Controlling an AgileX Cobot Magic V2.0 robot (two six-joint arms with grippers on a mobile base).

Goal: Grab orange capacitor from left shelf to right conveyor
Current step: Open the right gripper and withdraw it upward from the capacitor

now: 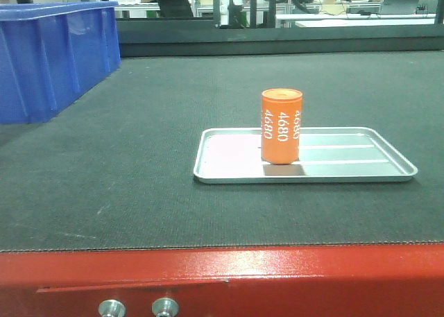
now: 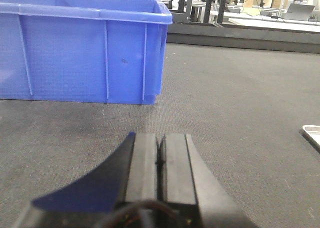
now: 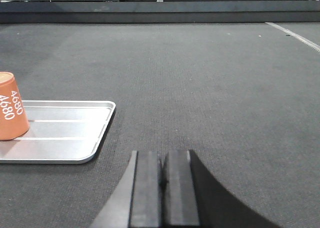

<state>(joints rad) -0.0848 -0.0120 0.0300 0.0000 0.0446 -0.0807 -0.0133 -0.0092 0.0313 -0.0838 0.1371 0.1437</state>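
The orange capacitor [image 1: 281,126] stands upright on a shallow silver tray [image 1: 229,161] on the dark conveyor belt [image 1: 139,157]. It also shows at the left edge of the right wrist view [image 3: 11,106]. My left gripper [image 2: 160,138] is shut and empty, low over the belt in front of a blue bin [image 2: 80,53]. My right gripper [image 3: 162,155] is shut and empty over bare belt, to the right of the tray [image 3: 60,138]. Neither gripper shows in the front view. The left shelf is out of view.
A blue bin [image 1: 48,53] stands at the belt's back left. The red front frame [image 1: 222,279] with two bolts runs along the near edge. A tray corner [image 2: 312,135] shows at the right of the left wrist view. Workbenches stand behind the belt.
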